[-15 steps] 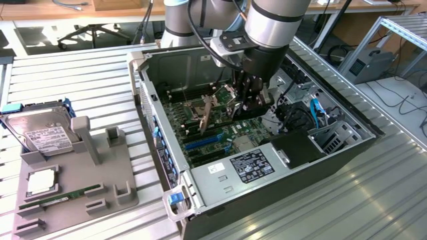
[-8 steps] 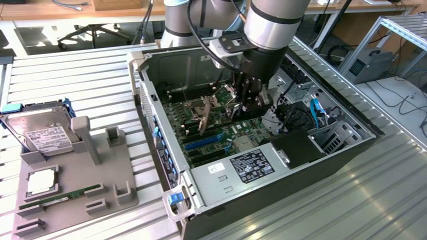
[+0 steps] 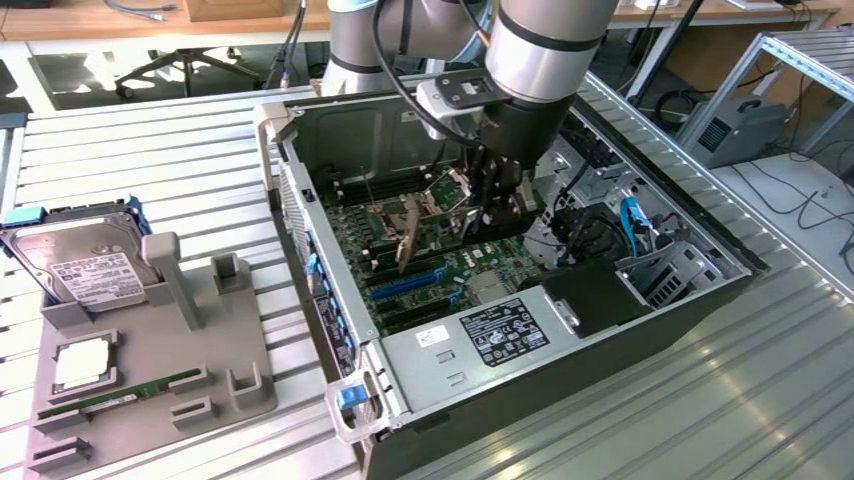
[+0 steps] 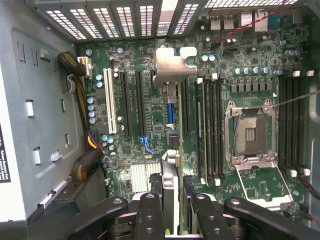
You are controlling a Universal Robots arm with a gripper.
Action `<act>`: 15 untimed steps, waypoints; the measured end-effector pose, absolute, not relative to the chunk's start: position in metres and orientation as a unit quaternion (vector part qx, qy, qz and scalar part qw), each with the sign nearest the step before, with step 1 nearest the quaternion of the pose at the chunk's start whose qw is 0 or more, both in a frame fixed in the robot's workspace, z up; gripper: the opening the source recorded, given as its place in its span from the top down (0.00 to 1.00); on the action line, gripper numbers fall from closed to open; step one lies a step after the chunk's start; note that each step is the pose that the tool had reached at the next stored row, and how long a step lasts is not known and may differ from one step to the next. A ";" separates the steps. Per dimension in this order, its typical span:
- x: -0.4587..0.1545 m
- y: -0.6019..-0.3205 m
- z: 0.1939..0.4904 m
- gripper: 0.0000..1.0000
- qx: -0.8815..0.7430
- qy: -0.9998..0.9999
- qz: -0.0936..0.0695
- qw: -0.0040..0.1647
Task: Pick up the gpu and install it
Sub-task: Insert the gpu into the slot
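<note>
My gripper is reaching down into the open computer case, above the green motherboard. It is shut on the gpu. I see the card edge-on in the wrist view as a thin yellowish-green board running from between my fingers to its silver bracket, which points toward the vented rear slots of the case. The card stands upright over the row of long expansion slots on the motherboard. I cannot tell whether its lower edge touches a slot.
Near the card are a CPU socket, black RAM slots and a white slot. The power supply and cables crowd the case. At the exterior view's left, a grey fixture holds a hard drive and a RAM stick.
</note>
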State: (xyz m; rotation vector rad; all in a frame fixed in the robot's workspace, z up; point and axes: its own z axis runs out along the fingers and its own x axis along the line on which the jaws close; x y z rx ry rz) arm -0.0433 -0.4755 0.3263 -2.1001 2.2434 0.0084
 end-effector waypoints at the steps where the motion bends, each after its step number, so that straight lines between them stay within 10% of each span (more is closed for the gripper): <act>1: -0.043 -0.476 0.326 0.73 -0.683 0.730 0.003 0.034; 15: -0.046 -0.476 0.324 0.73 -0.683 0.730 0.003 0.034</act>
